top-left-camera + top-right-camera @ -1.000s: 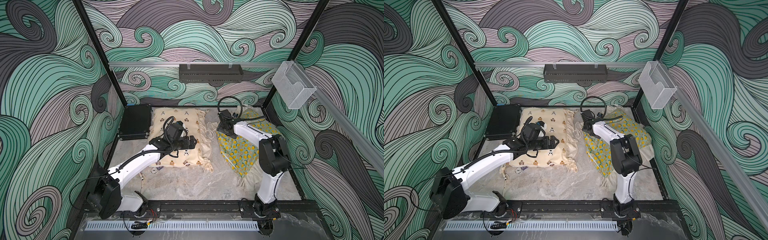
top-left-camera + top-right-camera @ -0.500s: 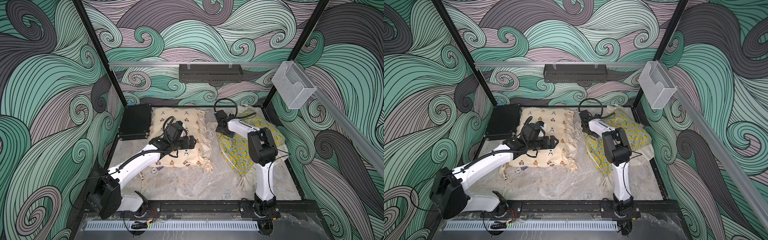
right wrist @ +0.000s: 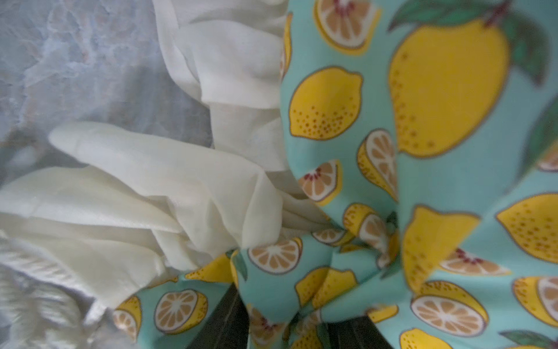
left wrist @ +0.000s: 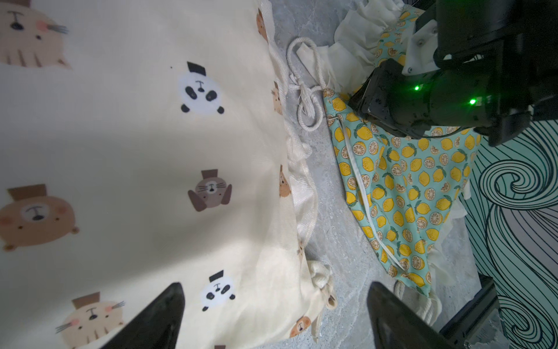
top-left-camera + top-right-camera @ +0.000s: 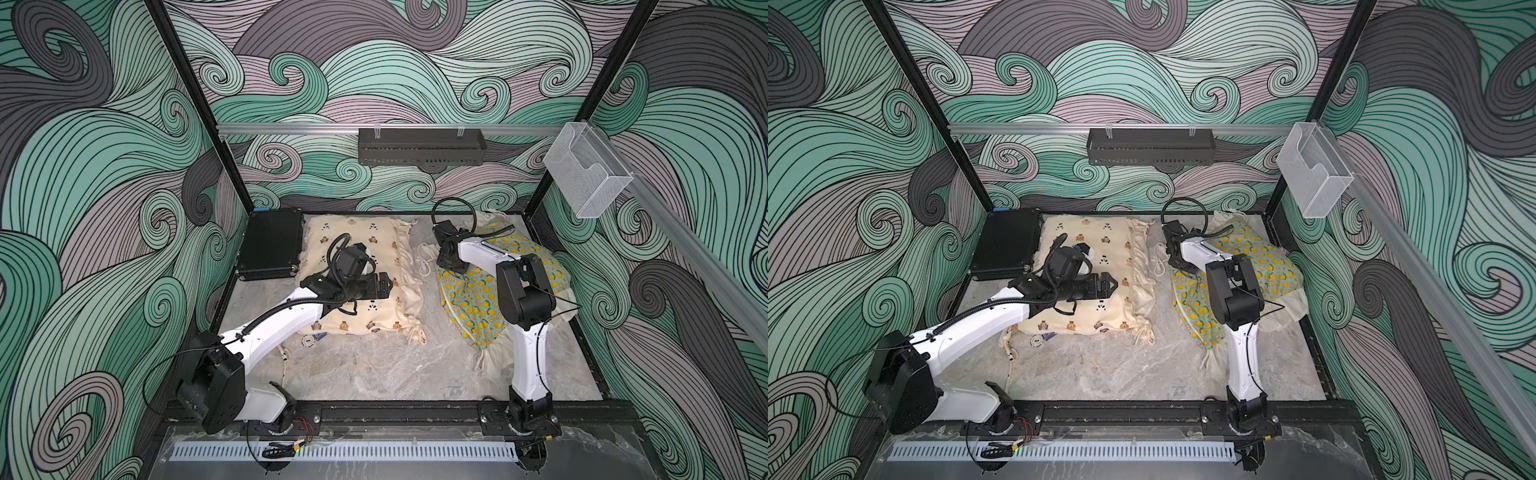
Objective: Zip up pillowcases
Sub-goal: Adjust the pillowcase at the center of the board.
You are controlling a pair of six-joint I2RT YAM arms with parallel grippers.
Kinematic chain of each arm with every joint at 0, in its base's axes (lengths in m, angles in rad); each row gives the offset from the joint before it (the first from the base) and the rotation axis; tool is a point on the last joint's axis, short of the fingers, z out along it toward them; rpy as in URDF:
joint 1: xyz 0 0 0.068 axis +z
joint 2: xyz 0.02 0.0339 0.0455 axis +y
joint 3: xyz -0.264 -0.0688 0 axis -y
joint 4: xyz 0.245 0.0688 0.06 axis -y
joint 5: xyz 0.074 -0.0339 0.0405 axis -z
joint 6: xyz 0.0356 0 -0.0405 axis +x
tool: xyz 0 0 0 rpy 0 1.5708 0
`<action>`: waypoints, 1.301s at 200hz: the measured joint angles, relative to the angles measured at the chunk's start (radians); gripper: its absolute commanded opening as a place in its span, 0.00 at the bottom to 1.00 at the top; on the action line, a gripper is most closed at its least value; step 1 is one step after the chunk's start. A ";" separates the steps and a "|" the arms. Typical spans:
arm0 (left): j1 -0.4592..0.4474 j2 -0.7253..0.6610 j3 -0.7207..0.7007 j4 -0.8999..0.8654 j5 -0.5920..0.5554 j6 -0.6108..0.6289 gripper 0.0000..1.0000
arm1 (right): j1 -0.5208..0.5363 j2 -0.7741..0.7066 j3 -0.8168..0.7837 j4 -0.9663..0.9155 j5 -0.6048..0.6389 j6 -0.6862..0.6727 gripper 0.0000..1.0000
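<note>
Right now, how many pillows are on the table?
2. The cream pillow lies beside the black case; the lemon pillow lies apart, toward the robot's right. Nothing suggests a hidden third.

Surface: we see a marble-look tabletop (image 5: 374, 365) | on it: black case (image 5: 272, 243) far left, cream pillow (image 5: 386, 237) just beside, lemon pillow (image 5: 469, 299) right, apart
</note>
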 measured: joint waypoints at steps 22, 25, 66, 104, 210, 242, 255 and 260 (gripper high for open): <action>0.000 0.000 0.000 -0.008 0.000 0.000 0.93 | 0.000 -0.022 -0.037 0.045 -0.037 -0.033 0.21; 0.000 0.000 0.000 -0.008 0.000 0.000 0.93 | 0.000 -0.027 -0.044 0.051 -0.045 -0.037 0.20; 0.000 -0.002 0.000 -0.031 -0.001 0.000 0.93 | -0.003 -0.132 -0.137 0.147 -0.158 -0.134 0.05; 0.008 -0.043 0.000 -0.050 -0.020 0.000 0.93 | 0.000 -0.249 -0.178 0.209 -0.276 -0.223 0.02; 0.065 -0.306 -0.037 -0.145 -0.086 -0.001 0.93 | 0.090 -0.590 -0.304 0.246 -0.586 -0.411 0.01; 0.066 -0.321 -0.037 -0.154 -0.073 -0.010 0.92 | 0.150 -0.696 -0.423 0.255 -0.693 -0.451 0.05; 0.066 -0.314 -0.037 -0.150 -0.048 -0.016 0.90 | 0.158 -0.721 -0.468 0.256 -0.729 -0.462 0.08; 0.066 -0.310 -0.037 -0.145 -0.036 -0.019 0.90 | 0.161 -0.726 -0.480 0.256 -0.737 -0.466 0.09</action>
